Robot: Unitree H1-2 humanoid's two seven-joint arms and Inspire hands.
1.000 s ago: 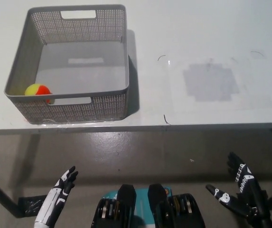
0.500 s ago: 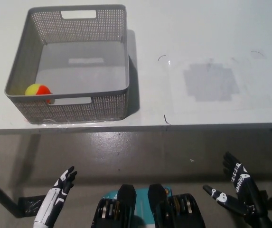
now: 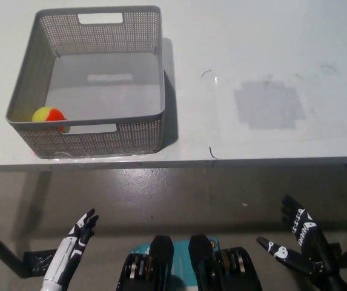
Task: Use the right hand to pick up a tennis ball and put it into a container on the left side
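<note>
Head view shows our right hand (image 3: 300,245) low at the near right, below the table (image 3: 252,48) edge, fingers spread and holding nothing. Our left hand (image 3: 79,233) rests open at the near left. We see the tennis ball (image 3: 48,115) in the grey basket's (image 3: 100,138) near-left corner.

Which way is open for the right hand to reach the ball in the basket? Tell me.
Probably only from above. The ball sits in the near-left corner of the grey basket, walled on both sides. The right hand, open, hangs below the table edge, far across from it.
</note>
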